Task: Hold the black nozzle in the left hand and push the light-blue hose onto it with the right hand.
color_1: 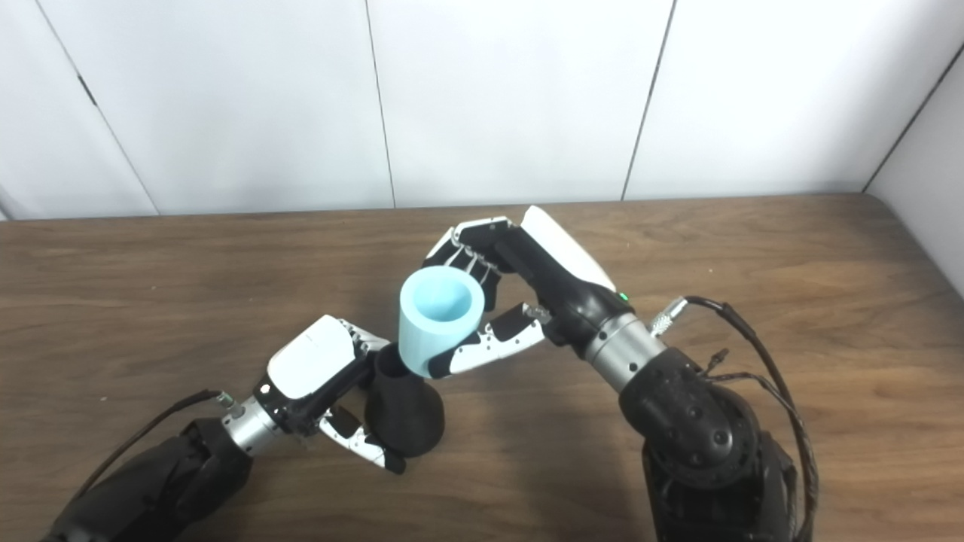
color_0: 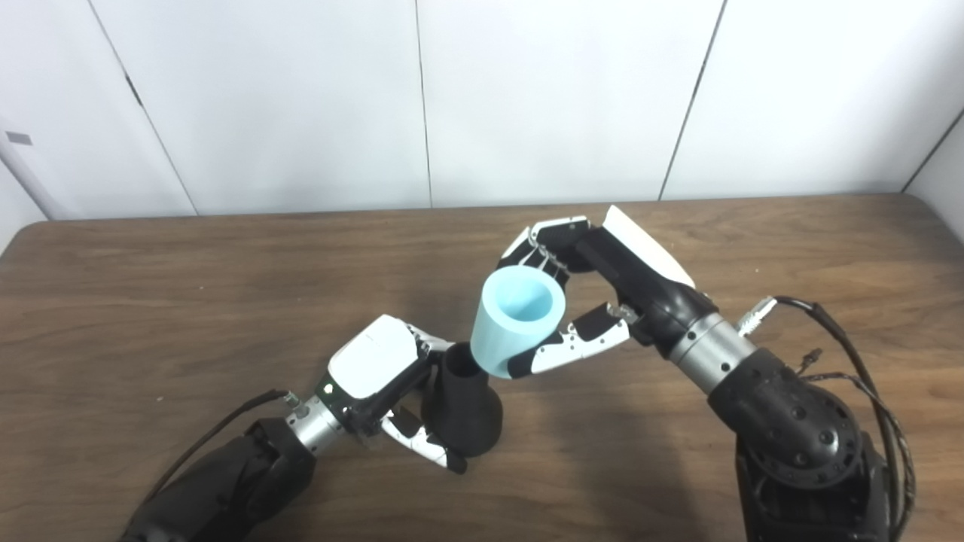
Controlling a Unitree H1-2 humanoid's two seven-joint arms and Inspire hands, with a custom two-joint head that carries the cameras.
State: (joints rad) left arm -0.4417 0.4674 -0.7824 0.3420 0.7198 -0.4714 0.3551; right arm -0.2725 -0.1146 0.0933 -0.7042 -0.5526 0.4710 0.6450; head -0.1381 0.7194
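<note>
Table: dark brown wood-grain tabletop (color_0: 151, 301), rounded corners at far left and far right; arm shadows fall across the near part.
Room: white panelled wall (color_0: 527, 98) behind the table, thin dark seams between the panels.
Left hand (color_0: 376, 376): fingers and thumb wrapped around the black nozzle (color_0: 461, 410); the nozzle stands with its wide base low, just at the tabletop, narrow open neck up.
Right hand (color_0: 587, 293): fingers behind and thumb in front, clamped on the light-blue hose (color_0: 516, 320).
Hose: short, thick-walled tube, tilted, open end facing up towards the cameras; its lower end sits beside and touching the nozzle's neck rim, not over it.
Cables: black leads (color_0: 866, 354) trail from the right wrist.
</note>
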